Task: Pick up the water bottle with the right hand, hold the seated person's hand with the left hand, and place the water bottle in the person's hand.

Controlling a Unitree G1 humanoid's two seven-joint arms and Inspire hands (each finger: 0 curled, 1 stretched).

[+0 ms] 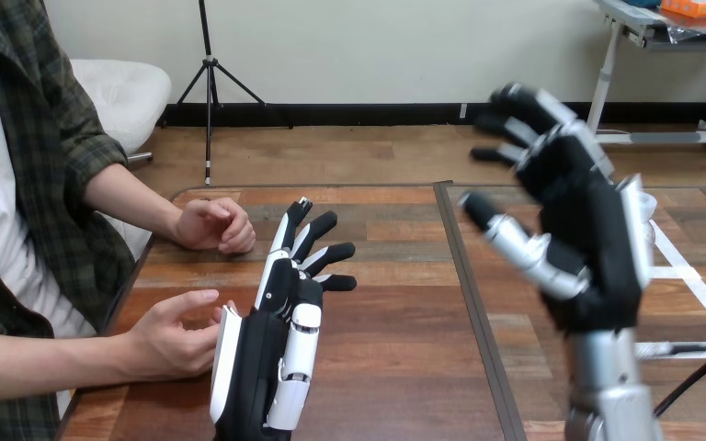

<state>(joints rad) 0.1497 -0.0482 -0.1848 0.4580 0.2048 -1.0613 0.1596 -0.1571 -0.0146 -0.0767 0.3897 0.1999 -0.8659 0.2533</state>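
The left robot hand (271,358) reaches over the worktop (395,349) with straight fingers. The person's nearer hand (170,335) is just beside its left edge, and the person's farther hand (213,225), loosely curled, rests ahead-left. The right robot hand (588,248) is raised, spread open and holding nothing

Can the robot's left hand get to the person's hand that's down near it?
Probably yes. The left robot hand, its fingers straight, is right beside the person's lower hand. The two seem to touch, and nothing sits between them.

Left hand (271,358), fingers straight, just beside person's nearer hand (170,335); right hand (588,243) raised over table (404,367), fingers spread.
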